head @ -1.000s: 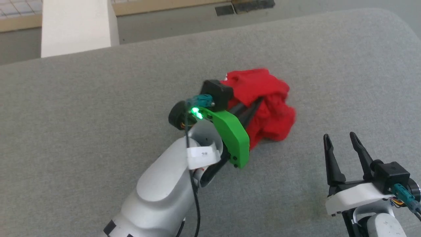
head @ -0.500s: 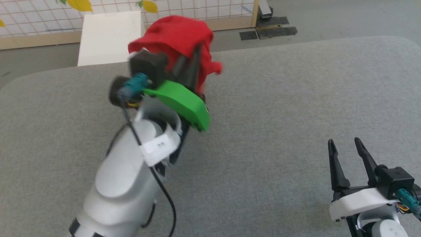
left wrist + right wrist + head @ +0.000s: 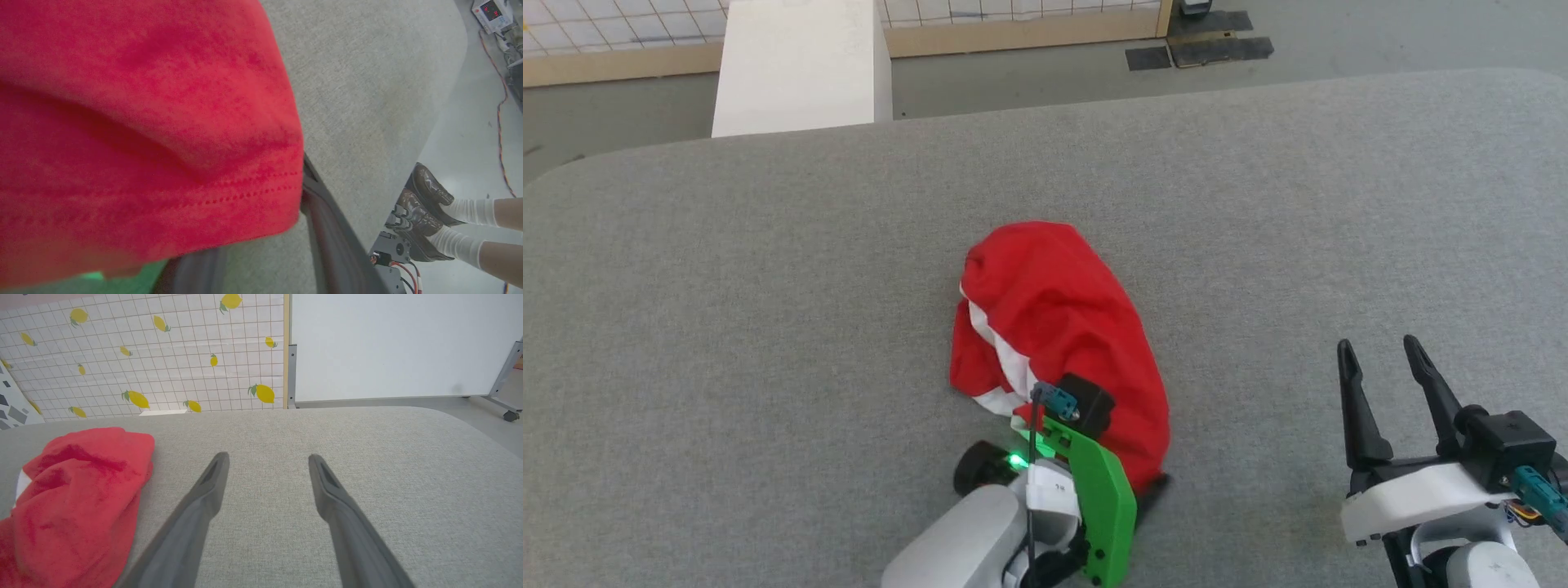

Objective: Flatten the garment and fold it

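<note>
The red garment [image 3: 1054, 327] is lying in a crumpled, elongated heap near the middle of the grey counter [image 3: 768, 286], its white stripe [image 3: 1005, 351] showing along the left edge. The left tool [image 3: 1143, 482] is sitting at the heap's near end with fabric draping over its fingers, which are open, though I cannot tell exactly how far apart they are standing or whether they are moving. The right tool [image 3: 1379, 351] is hovering to the garment's right, well apart from it, fingers spread wide and holding nothing. In the left wrist view, a person's brown shoes [image 3: 425, 204] are standing on the floor beside the counter.
</note>
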Controlling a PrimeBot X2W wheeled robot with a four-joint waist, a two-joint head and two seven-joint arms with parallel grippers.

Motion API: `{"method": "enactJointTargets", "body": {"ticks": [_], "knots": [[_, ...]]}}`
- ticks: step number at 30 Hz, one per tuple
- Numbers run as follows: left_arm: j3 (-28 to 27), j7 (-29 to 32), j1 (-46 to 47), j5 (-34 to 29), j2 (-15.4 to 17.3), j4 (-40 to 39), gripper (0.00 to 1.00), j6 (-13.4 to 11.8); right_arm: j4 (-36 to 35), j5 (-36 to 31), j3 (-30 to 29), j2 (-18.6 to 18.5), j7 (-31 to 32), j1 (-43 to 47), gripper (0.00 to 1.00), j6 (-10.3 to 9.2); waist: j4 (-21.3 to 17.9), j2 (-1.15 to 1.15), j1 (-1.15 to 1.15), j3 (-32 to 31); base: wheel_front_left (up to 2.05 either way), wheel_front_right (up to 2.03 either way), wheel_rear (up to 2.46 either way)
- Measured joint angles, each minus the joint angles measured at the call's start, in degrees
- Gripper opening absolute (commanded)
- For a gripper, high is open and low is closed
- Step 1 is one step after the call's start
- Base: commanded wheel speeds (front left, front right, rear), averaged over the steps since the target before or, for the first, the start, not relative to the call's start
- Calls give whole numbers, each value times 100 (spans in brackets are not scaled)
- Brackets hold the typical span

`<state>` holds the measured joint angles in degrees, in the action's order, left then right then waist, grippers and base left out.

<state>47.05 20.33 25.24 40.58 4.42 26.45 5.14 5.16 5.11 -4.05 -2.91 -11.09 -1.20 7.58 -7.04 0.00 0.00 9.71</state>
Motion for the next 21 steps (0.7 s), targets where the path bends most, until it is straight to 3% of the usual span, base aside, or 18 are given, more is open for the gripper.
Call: {"method": "enactJointTargets", "body": {"ticks": [5, 10, 15, 21], "knots": [[-148, -237, -54, 485, -85, -245, 100, 82, -30, -9, -38, -1, 1, -1, 100, 0, 81, 0, 0, -29, 0, 0, 0], [-432, -609, -254, 691, 29, -979, 100, 99, -88, -32, -23, 0, 52, 1, 100, 0, 221, 0, 0, -162, 0, 0, 0], [-903, -1216, -665, 677, 409, -1781, 100, -227, -201, -96, 89, 0, 108, 9, 100, 0, 378, 0, 0, -343, 0, 0, 0], [-1631, -2686, -1233, 115, 842, -2340, 100, -770, -434, -316, 590, -3, 308, 27, 100, 0, 585, 0, 0, -535, 0, 0, 0]]}}
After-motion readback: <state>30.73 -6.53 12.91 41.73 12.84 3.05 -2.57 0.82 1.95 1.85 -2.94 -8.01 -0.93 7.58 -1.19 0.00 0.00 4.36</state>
